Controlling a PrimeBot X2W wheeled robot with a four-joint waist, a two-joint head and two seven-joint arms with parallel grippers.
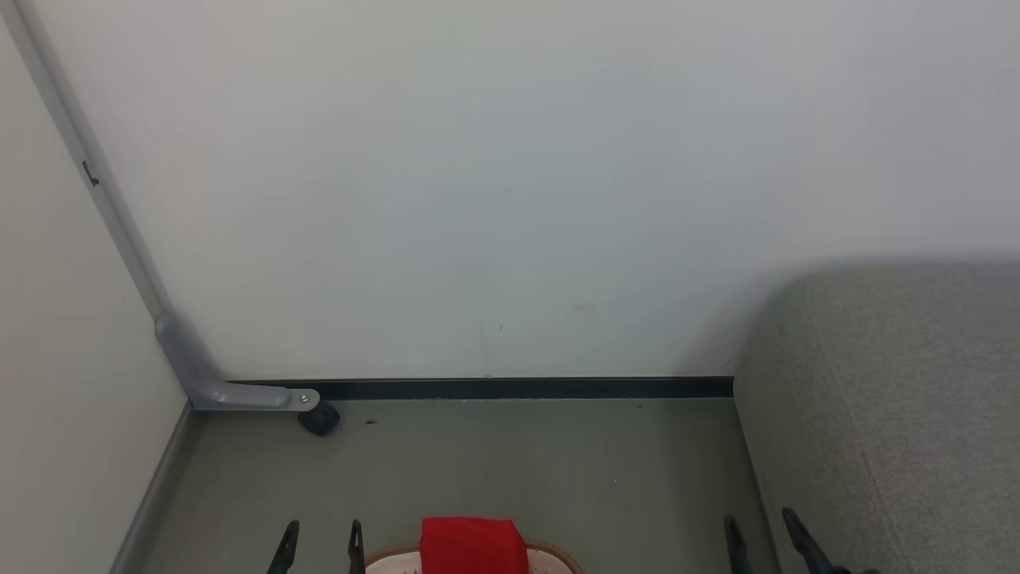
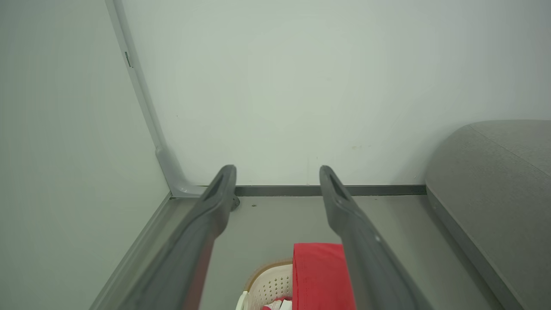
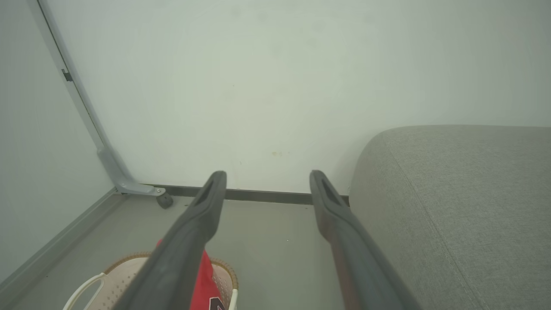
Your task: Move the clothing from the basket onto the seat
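Down at the near edge of the floor, the left gripper (image 1: 323, 548) stands with its two dark fingers spread and nothing between them. The right gripper (image 1: 763, 544) is parted and empty too, over by the sofa's edge. Between them, but much closer to the left pair, sits the laundry basket (image 1: 558, 556). A bright red garment (image 1: 470, 546) is draped over its far rim, its folded edge running left to right, just right of the left fingers. In the left wrist view the red cloth lies below the fingertips and farther off than them, partly hidden behind one finger. I'd judge the left arm has the shorter reach: down, forward away from the robot and a touch right. The grey seat cushion (image 1: 892, 399) lies to the right, just beside the right gripper, with bare floor (image 1: 518, 462) between it and the basket.
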